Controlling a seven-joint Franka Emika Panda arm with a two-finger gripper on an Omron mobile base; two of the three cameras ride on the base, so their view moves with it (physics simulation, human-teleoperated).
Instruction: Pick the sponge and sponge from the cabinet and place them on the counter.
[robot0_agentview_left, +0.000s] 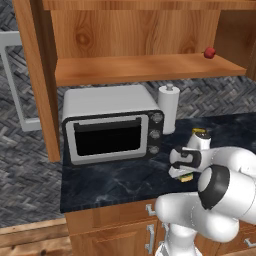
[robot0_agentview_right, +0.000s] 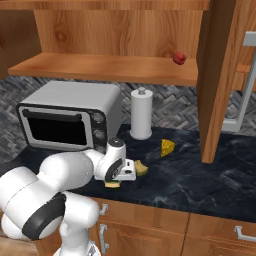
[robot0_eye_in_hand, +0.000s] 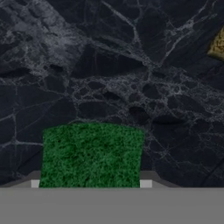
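Observation:
A sponge (robot0_eye_in_hand: 92, 155) with a dark green top sits between my gripper's (robot0_eye_in_hand: 90, 183) two fingertips and fills the gap from one to the other. The gripper (robot0_agentview_right: 118, 179) points down, low over the black marbled counter (robot0_agentview_right: 200, 180), in front of the microwave's right end. The sponge's yellow underside (robot0_agentview_right: 112, 184) shows just beneath the hand, also seen as a sponge (robot0_agentview_left: 187, 177) under the gripper (robot0_agentview_left: 184, 172). A second sponge (robot0_agentview_right: 141, 168), dull olive-yellow, lies on the counter close to the right of the hand; its edge (robot0_eye_in_hand: 217, 43) shows. The cabinet (robot0_agentview_right: 100, 67) stands open above.
A grey microwave (robot0_agentview_right: 70, 117) and a white paper towel roll (robot0_agentview_right: 141, 115) stand at the back of the counter. A yellow cheese wedge (robot0_agentview_right: 168, 147) lies near the roll. A small red fruit (robot0_agentview_right: 179, 58) sits on the cabinet shelf. An open cabinet door (robot0_agentview_right: 217, 75) hangs over the counter's right part.

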